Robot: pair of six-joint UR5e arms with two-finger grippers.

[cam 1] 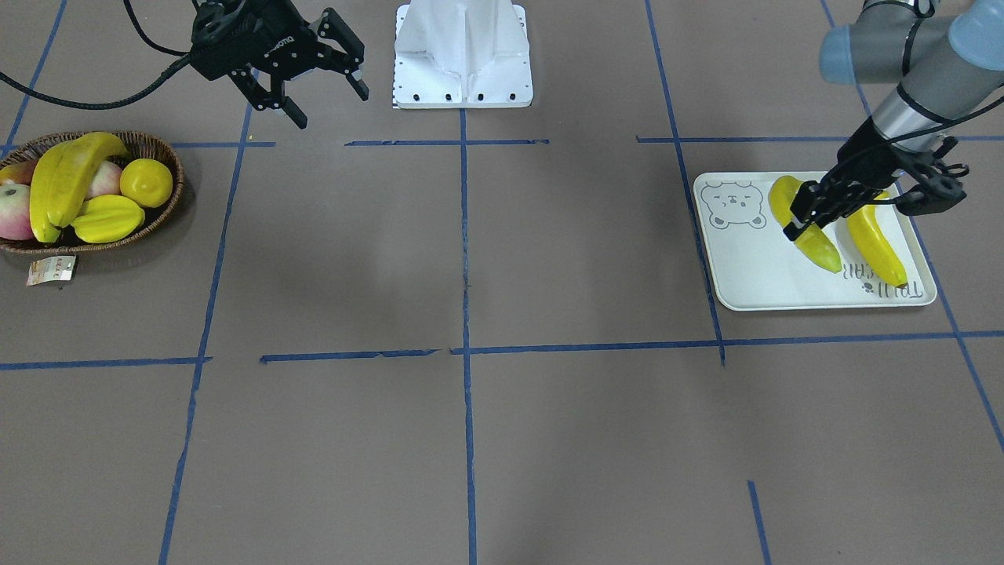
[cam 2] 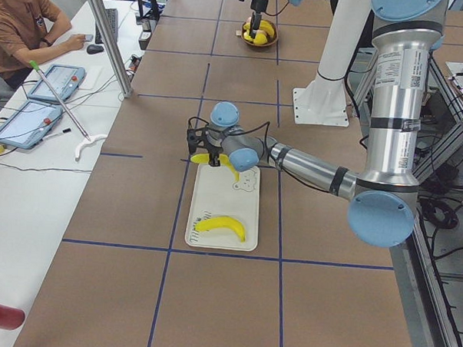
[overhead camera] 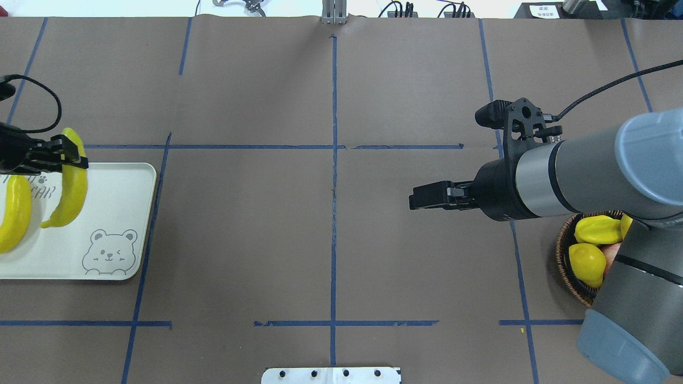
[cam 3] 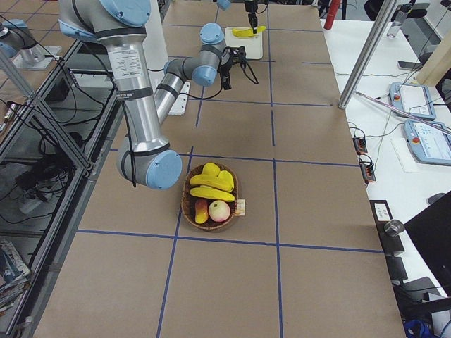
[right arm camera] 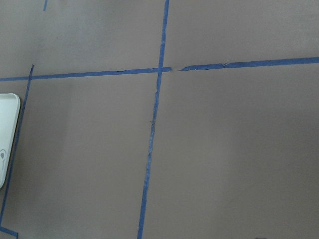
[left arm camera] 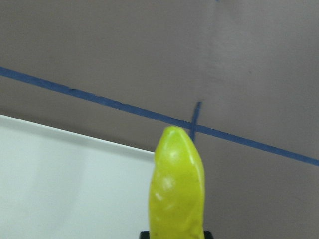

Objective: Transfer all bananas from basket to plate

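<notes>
Left gripper (cam 1: 808, 216) is clamped across the upper part of a greenish-yellow banana (cam 1: 816, 253), held tilted low over the bear-print plate (cam 1: 745, 275) directly beneath it. A second banana (cam 1: 874, 247) lies flat just beside it. Placing seems to be the step in hand; next comes lowering and letting go. Right gripper (cam 1: 329, 102), jaws spread and empty, hangs near the basket (cam 1: 169, 205), where two bananas (cam 1: 70, 176) remain.

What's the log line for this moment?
left gripper: shut on banana at plate; right gripper: open, empty; second banana: on plate; basket: two bananas
</notes>
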